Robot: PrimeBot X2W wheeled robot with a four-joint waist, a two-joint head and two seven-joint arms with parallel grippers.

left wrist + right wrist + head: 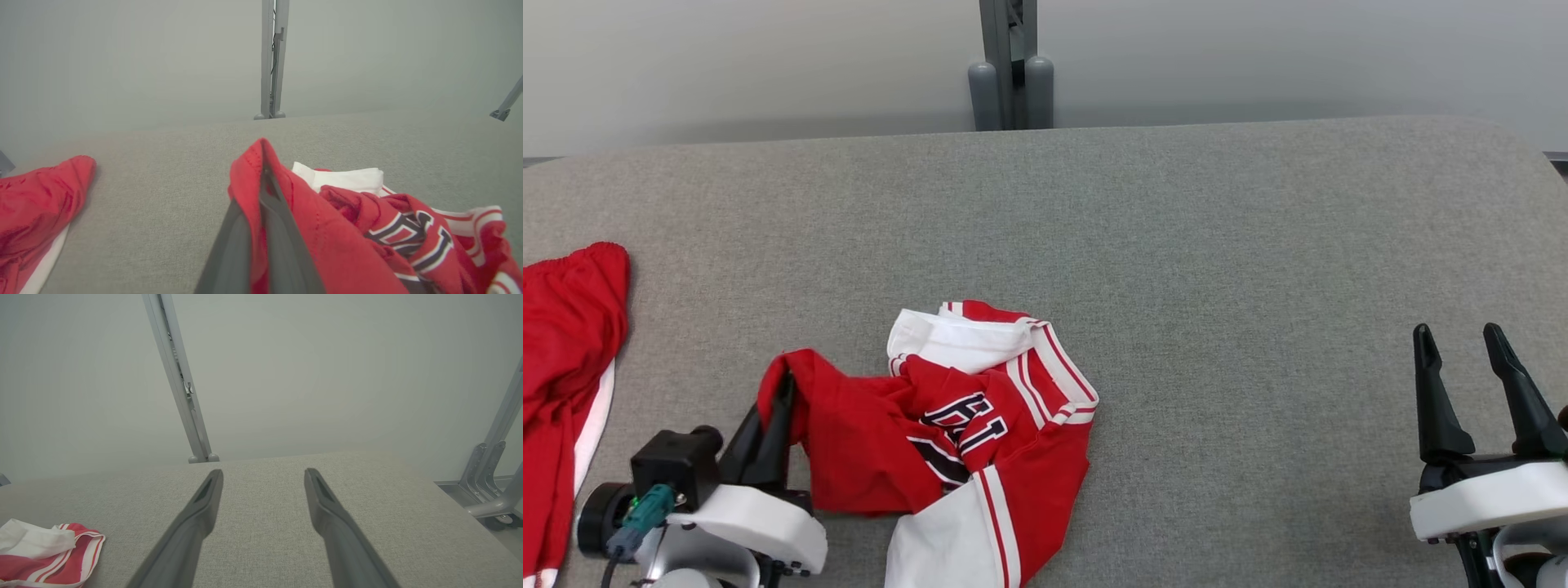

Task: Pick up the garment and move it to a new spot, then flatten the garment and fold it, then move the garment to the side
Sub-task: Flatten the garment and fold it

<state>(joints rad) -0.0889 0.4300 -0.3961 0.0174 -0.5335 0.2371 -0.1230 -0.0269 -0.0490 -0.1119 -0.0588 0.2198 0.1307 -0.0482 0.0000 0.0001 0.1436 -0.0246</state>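
A crumpled red and white garment (964, 433) with dark lettering lies near the front middle of the grey table (1176, 245). My left gripper (783, 384) is shut on a red edge of it at its left side, and that fold is lifted over the fingertips. In the left wrist view the red cloth (327, 241) drapes over the closed fingers (273, 228). My right gripper (1458, 343) stands open above bare table at the front right, far from the garment. The right wrist view catches a corner of the garment (49, 555) at lower left, apart from the spread fingers (327, 514).
A second red garment with white trim (568, 359) lies at the table's left edge. A grey metal post (1010, 65) rises behind the table's far edge. Metal frame legs (494, 473) stand past the table's right side.
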